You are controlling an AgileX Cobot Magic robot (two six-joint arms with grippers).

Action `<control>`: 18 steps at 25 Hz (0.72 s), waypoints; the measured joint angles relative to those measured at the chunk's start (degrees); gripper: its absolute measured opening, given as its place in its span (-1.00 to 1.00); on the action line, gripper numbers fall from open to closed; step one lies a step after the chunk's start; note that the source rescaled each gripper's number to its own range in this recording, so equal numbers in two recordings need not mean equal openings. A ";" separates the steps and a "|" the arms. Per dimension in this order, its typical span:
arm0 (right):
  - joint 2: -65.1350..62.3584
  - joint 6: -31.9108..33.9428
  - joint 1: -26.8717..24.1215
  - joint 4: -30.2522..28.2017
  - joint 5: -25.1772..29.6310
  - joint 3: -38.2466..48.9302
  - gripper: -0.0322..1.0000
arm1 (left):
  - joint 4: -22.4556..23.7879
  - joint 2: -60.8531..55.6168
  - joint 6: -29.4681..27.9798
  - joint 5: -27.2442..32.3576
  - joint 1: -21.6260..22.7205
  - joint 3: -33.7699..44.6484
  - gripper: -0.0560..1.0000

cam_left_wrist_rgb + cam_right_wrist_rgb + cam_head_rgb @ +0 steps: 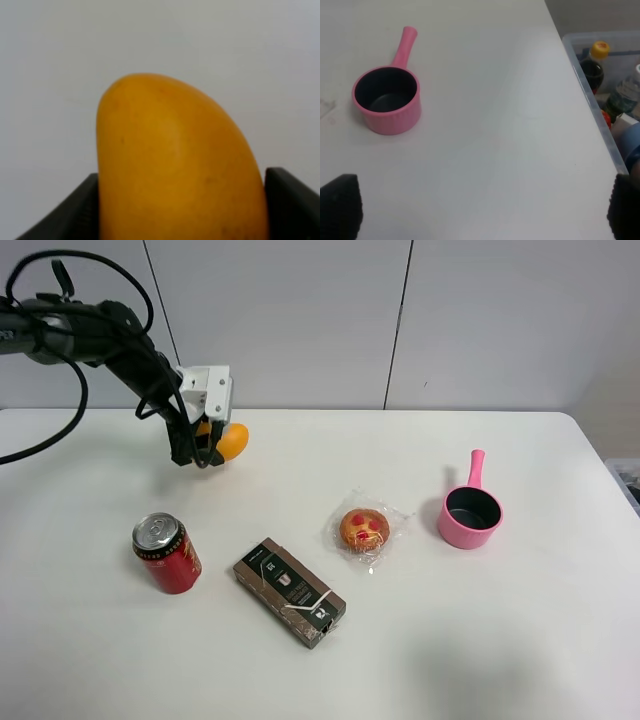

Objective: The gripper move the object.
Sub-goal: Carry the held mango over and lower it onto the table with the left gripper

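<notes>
Left wrist view: mango (175, 165), orange-yellow, clamped between the black fingers (70, 212) of my left gripper (204, 448), held over the table's (500, 640) far-left area. Nearer the front: red can (166, 553), brown box (290, 592), wrapped muffin (364, 529), pink saucepan (469, 515). My right gripper (482, 210): spread wide, holding nothing, high over the table's right side.

The mango (232, 441) sits between the fingers of the left tool (205, 450), over the far left part of the tabletop (500, 640). Toward the front, the can (166, 553) stands at the left. The box (290, 592) lies just right of it. The wrapped muffin (365, 529) lies right of and behind the box. The saucepan (469, 516) stands farther right, its handle (476, 468) pointing toward the back. Off the tabletop's right edge stands a bin (590, 95) with bottles (594, 67) in it.
</notes>
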 joint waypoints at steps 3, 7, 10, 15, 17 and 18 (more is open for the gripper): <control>0.00 0.00 0.00 0.00 0.00 0.00 1.00 | -0.42 -4.29 -12.31 0.51 -1.92 0.00 -0.88; 0.00 0.00 0.00 0.00 0.00 0.00 1.00 | -0.48 -8.43 -32.97 0.75 -6.57 0.00 -0.88; 0.00 0.00 0.00 0.00 0.00 0.00 1.00 | -0.68 -11.13 -45.43 1.19 -11.23 0.00 -0.88; 0.00 0.00 0.00 0.00 0.00 0.00 1.00 | 0.91 -13.55 -49.26 1.88 -20.05 0.00 -0.88; 0.00 0.00 0.00 0.00 0.00 0.00 1.00 | 2.21 -13.73 -47.48 2.33 -23.62 0.00 -0.88; 0.00 0.00 0.00 0.00 0.00 0.00 1.00 | 2.50 -13.73 -46.21 2.53 -25.51 0.00 -0.88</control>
